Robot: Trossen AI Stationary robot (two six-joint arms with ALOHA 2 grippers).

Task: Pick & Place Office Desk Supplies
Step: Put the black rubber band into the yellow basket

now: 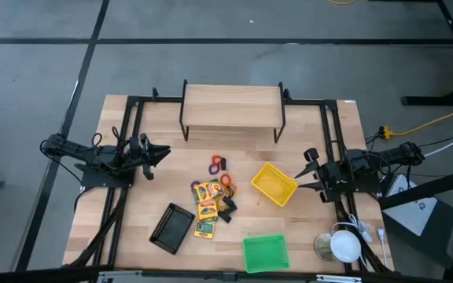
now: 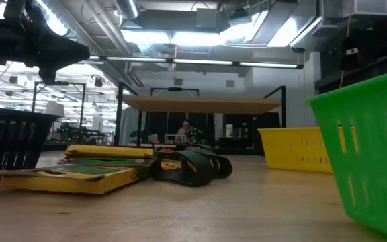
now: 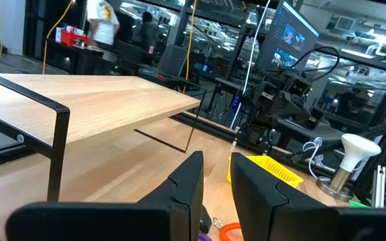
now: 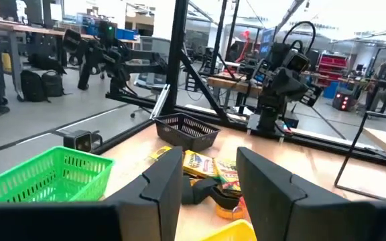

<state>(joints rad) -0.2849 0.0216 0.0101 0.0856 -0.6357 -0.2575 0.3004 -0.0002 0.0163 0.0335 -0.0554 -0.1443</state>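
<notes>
Toward 4 o'clock of the empty, slightly parted left end effector (image 1: 162, 152), the crayon boxes (image 1: 204, 206) run 12-to-6; right end effector (image 1: 305, 171), gaping empty, sits farther.

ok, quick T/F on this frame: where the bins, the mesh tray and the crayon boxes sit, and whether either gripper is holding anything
1. The yellow bin lies beside the right gripper. True.
2. The green bin is stacked inside the yellow bin. False: it sits apart, at the table's near edge.
3. The crayon boxes are in the black mesh tray. False: they lie on the table beside it.
4. The left gripper holds a ring. False: both grippers hang empty, fingers apart.
5. The rings lie loose on the table. True.
</notes>
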